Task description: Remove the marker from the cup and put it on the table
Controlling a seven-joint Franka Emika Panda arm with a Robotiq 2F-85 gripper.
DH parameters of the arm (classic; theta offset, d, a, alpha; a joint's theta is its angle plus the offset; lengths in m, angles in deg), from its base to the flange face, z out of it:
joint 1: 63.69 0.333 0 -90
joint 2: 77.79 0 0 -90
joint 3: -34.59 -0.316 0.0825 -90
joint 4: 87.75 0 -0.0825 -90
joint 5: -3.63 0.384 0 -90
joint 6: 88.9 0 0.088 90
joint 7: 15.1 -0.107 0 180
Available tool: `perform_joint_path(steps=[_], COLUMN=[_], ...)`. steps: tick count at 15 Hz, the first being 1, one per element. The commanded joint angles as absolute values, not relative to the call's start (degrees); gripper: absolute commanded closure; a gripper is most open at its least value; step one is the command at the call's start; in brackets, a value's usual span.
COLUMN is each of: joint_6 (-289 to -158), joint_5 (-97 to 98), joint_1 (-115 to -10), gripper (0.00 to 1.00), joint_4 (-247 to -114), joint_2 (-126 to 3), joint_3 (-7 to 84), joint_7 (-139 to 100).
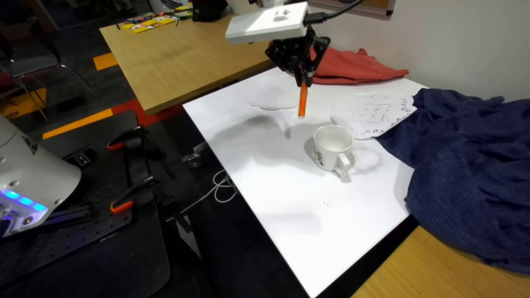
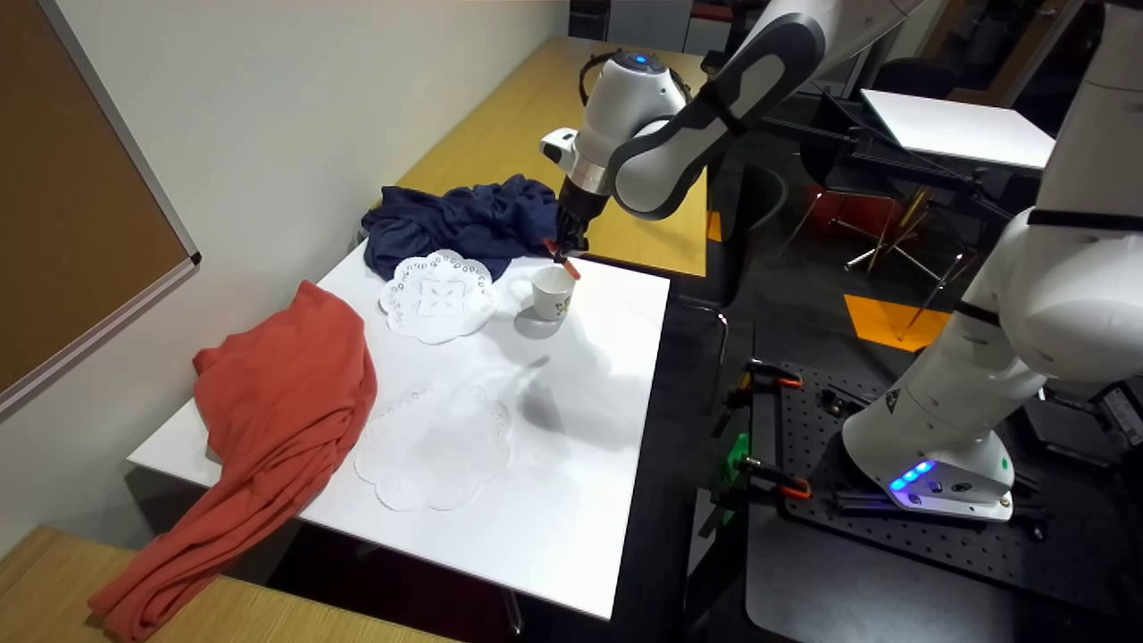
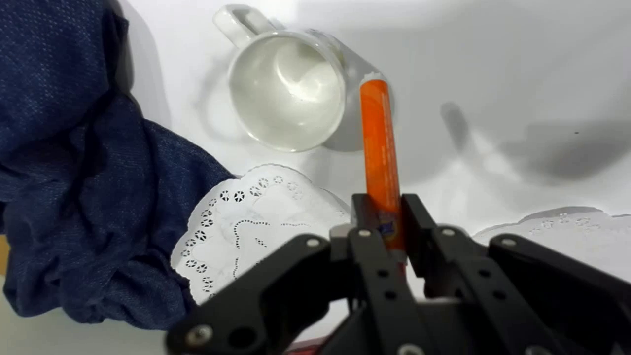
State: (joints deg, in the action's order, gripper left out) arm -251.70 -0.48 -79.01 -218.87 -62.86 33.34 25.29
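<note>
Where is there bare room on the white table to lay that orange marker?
On the table, it's bare between the doily beside the red cloth and the edge facing the robot base; also between the mug, that edge and the navy cloth. Crowded: toward the wall, with both cloths and another doily.

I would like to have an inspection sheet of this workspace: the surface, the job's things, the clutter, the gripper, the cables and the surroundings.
Surface: table white, with a few dark specks.
Job's things: marker in the air, out of the cup, not yet on the table; cup upright, no marker inside.
Clutter: blue cloth and red cloth, both running past the table's edge; two doilies on the table.
Grippers: one gripper, shut on the marker.
Cables: black cable at the white box above the gripper; white cable looped beside the table.
Surroundings: wooden tables near both ends; pinboard on the wall.
</note>
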Motion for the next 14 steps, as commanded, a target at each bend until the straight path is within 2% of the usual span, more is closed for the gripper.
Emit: perform_joint_path(steps=[1, 6, 14], joint_6=[-249.32, -244.55, -241.13], joint_5=[-2.94, -3.84, -4.91], joint_1=[-74.46, -70.52, -67.31], gripper=[0.95, 0.95, 0.95], joint_4=[-221.2, -216.84, -201.91], joint_2=[-65.45, -61.4, -46.83], joint_3=[35.05, 34.23, 33.61], joint_7=[18.68, 11.18, 8.73])
